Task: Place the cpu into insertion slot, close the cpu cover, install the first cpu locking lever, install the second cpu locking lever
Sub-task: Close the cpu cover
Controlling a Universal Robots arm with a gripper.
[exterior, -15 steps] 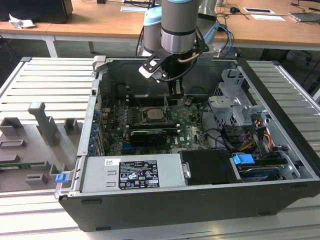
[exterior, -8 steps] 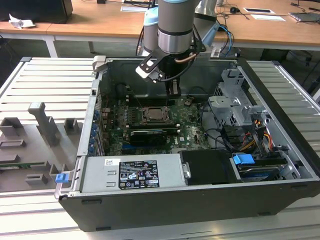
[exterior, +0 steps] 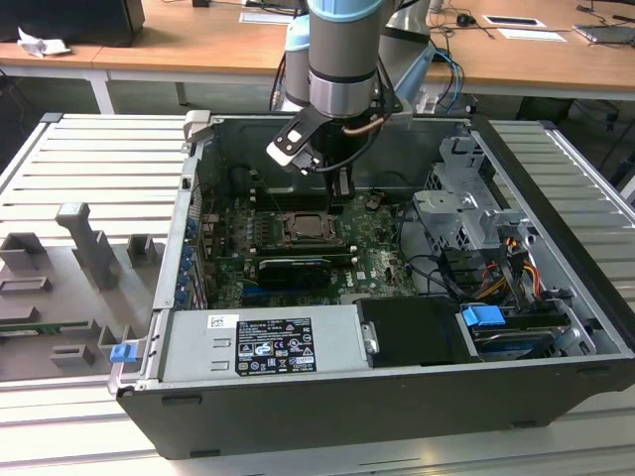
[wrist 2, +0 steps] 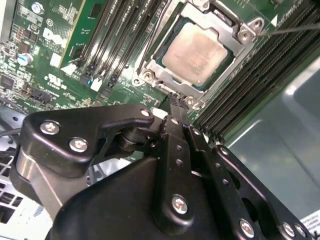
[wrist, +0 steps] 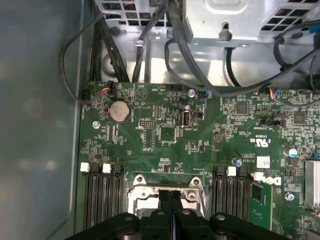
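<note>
The cpu [wrist 2: 194,52], a pale silver square chip, lies in the insertion slot [wrist 2: 149,76] on the green board. The cpu cover [wrist 2: 240,47], a silvery frame, lies flat around the chip's edges. A thin lever rod [wrist 2: 295,30] runs out from one corner of the socket. My gripper [wrist 2: 174,102] is shut with nothing between its fingers, and its tips hang just above the socket's edge. In the first wrist view the black fingers [wrist: 163,200] press together over the slot's rim [wrist: 142,187]. In the exterior view the gripper [exterior: 342,186] hovers behind the socket [exterior: 303,228].
The board lies in an open black computer case [exterior: 327,407]. Black memory slots [wrist 2: 260,75] flank the socket on both sides. A drive cage [exterior: 466,213] with cables stands at the exterior view's right and a labelled grey power supply [exterior: 263,345] at the front. Grey fixtures [exterior: 89,248] stand on the table at the left.
</note>
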